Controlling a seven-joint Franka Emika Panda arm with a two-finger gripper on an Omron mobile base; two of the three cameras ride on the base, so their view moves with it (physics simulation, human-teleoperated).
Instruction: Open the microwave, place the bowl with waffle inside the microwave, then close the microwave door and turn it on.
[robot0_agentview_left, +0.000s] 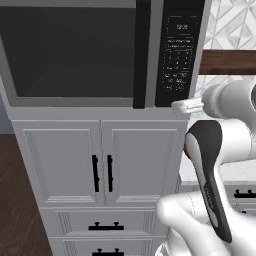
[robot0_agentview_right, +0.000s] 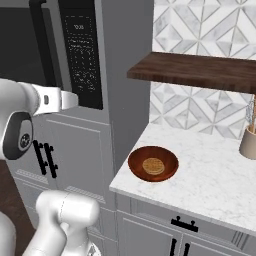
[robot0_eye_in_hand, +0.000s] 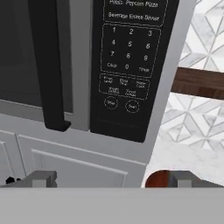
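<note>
Home kitchen. Built-in microwave (robot0_agentview_left: 100, 52) set in grey panelled cabinets (robot0_agentview_left: 100, 162); right of microwave, marble counter (robot0_agentview_right: 210, 175), geometric tile backsplash (robot0_agentview_right: 200, 27), dark wooden shelf (robot0_agentview_right: 195, 70), utensil crock (robot0_agentview_right: 248, 142).

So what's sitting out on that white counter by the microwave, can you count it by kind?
Bowls: 1, the bowl, reddish-brown, on the marble counter.
Waffles: 1, the waffle, lying in that bowl.
Beige holders: 1, a utensil holder at the right edge, partly cut off.
Total: 3
</note>
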